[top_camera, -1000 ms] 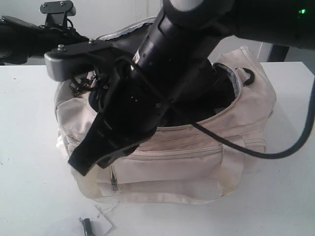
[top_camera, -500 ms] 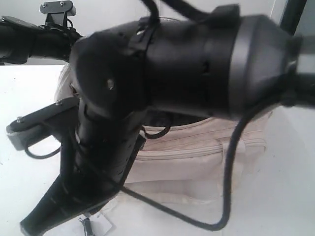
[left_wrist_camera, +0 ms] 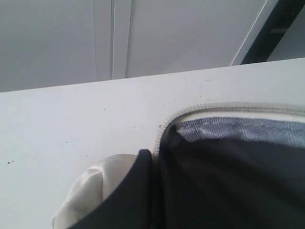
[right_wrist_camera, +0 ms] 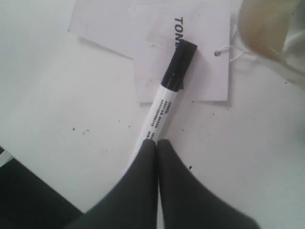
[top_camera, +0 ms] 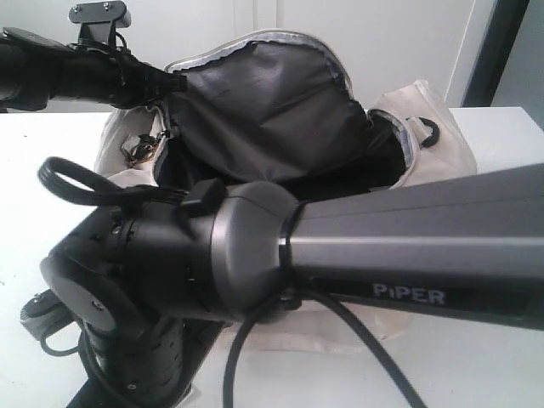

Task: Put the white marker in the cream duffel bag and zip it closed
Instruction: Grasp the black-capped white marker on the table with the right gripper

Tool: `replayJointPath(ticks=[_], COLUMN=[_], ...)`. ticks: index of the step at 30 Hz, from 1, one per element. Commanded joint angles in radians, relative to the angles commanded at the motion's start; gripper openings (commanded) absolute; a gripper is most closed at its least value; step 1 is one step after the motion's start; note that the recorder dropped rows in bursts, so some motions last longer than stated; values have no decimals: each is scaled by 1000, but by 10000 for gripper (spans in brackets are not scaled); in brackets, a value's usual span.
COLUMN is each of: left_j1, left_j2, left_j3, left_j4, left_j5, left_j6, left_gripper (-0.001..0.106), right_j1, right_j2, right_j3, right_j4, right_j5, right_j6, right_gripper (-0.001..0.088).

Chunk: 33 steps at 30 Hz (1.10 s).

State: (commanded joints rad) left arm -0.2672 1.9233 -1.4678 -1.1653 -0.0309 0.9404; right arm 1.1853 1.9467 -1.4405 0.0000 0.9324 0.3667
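Two dark fingertips of my right gripper (right_wrist_camera: 156, 143) are pressed together with no gap between them, clenched on nothing. They sit over the white end of the slim white marker with the black cap (right_wrist_camera: 164, 107). I cannot tell whether they touch it.

The marker lies flat on the white table (right_wrist_camera: 57, 105), outside the bag. Its long axis runs at a slant to my closed fingertips. Its black cap points away from them and rests on the white printed paper tag (right_wrist_camera: 205, 71). The pale barrel, with small dark lettering, crosses from the tag's edge onto the bare table and disappears under my fingertips. A thin white string (right_wrist_camera: 228, 52) leads from the tag toward the large cream fabric duffel bag (top_camera: 442, 149), whose corner lies near the cap end.

In the exterior view my grey right arm (top_camera: 382, 246) stretches across the front of the bag and hides the marker. Behind it the bag's curved zip flap (top_camera: 272, 102) stands raised, showing its dark lining, and the bag's mouth is open. A black plastic ring (top_camera: 429, 132) sits at one end of the bag. My left gripper (top_camera: 172, 82) meets the edge of the raised flap, and it is closed.
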Motion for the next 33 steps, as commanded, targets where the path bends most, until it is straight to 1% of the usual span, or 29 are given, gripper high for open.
replayJointPath(ticks=[6,12,14,17,22,24,28,33], left_j1=[0,0,0,0,0,0,0,0], left_j2=[0,0,0,0,0,0,0,0], left_j3=[0,0,0,0,0,0,0,0], left_j4=[0,0,0,0,0,0,0,0], left_j5=[0,0,0,0,0,0,0,0], left_j6=[0,0,0,0,0,0,0,0], left_gripper=[0,0,0,0,0,0,0,0], right_j1=[0,0,0,0,25,33,40,40], right_j2=[7,49,62,67,67,68,68,69], right_j3=[2,65,83,95,96,99,104,104], right_j4=[0,0,18,88,93,93,89,85], right_j5=[-36,-93,-112,-135,-187,-199,-201,-226], right_j6=[11,131,165,179,199,216,269,290], right_gripper=[0,0,2,53,194,223,232,232])
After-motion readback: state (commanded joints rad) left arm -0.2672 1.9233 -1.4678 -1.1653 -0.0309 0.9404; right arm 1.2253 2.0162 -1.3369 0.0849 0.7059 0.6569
